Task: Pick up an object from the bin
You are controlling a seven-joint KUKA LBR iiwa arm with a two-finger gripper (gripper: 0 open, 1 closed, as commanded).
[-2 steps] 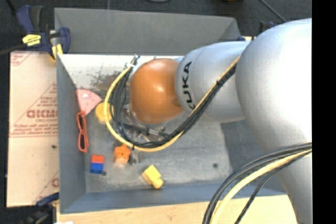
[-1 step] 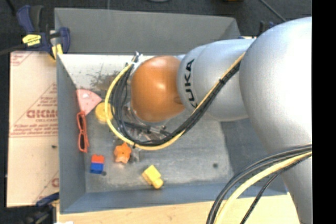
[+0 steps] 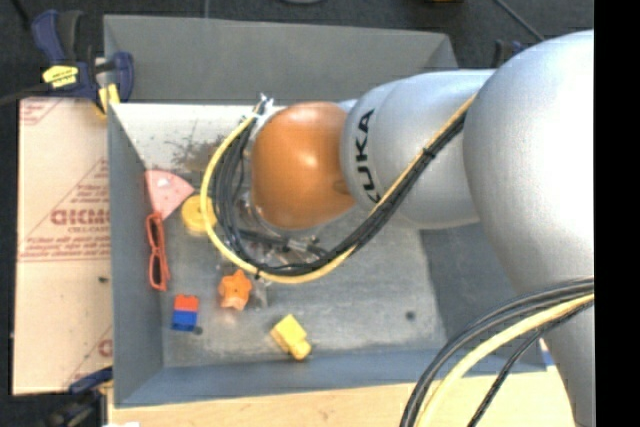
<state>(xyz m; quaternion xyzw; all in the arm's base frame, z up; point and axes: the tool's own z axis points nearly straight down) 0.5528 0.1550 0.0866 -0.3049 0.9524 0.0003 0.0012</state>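
Observation:
My gripper sticks out below the orange wrist cover, low over the bin's floor left of centre. A small orange toy-like piece lies right at its tip, on the left side; whether they touch I cannot tell. A yellow block lies a little further toward the front wall. A yellow round piece sits at the gripper's left, partly behind the cables.
A pink wedge and red glasses lie along the left wall. A blue and red block rests at the front left. The arm and its cables cover the bin's right and middle.

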